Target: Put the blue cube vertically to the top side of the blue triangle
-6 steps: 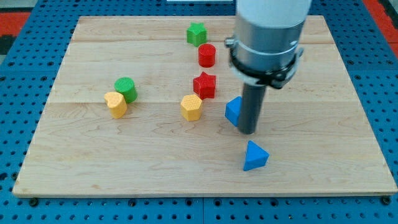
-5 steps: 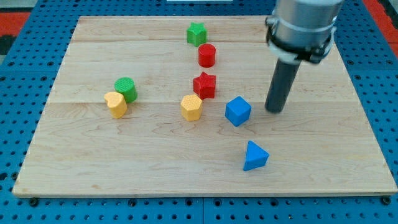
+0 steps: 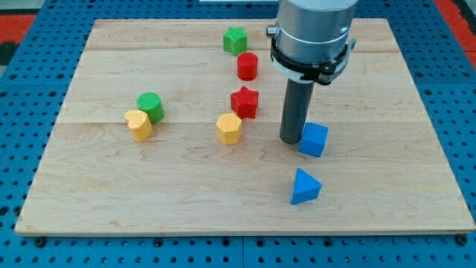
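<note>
The blue cube [image 3: 314, 139] lies right of the board's middle. The blue triangle [image 3: 304, 187] lies below it, slightly toward the view's left, with a gap of bare wood between them. My tip [image 3: 291, 141] rests on the board against the cube's left side, above the triangle. The arm's grey body [image 3: 312, 33] rises over the tip and hides part of the board's top.
A red star [image 3: 245, 101] and a yellow block [image 3: 229, 128] lie left of my tip. A red cylinder [image 3: 248, 66] and a green star [image 3: 235, 40] lie further up. A green cylinder [image 3: 151, 106] and a yellow block [image 3: 138, 124] sit at the left.
The blue cube has slid to the view's right, from about above-left of the triangle to above-right of it. My tip swung from the cube's right side round to its left side.
</note>
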Available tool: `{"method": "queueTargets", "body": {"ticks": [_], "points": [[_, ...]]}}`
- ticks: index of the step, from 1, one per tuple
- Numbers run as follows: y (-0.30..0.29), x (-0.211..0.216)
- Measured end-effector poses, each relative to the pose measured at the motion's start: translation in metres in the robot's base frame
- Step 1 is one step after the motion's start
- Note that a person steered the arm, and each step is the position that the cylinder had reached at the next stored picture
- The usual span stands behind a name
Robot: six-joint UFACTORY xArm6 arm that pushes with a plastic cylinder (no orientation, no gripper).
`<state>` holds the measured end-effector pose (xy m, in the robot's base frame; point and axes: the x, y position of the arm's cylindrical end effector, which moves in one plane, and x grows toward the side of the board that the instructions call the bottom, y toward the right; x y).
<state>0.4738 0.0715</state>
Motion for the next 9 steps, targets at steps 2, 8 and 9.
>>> {"method": "queueTargets", "body": {"ticks": [2,8,9], "points": [[-0.001,-0.037],[0.018,-0.019],[0.018,-0.055]]}}
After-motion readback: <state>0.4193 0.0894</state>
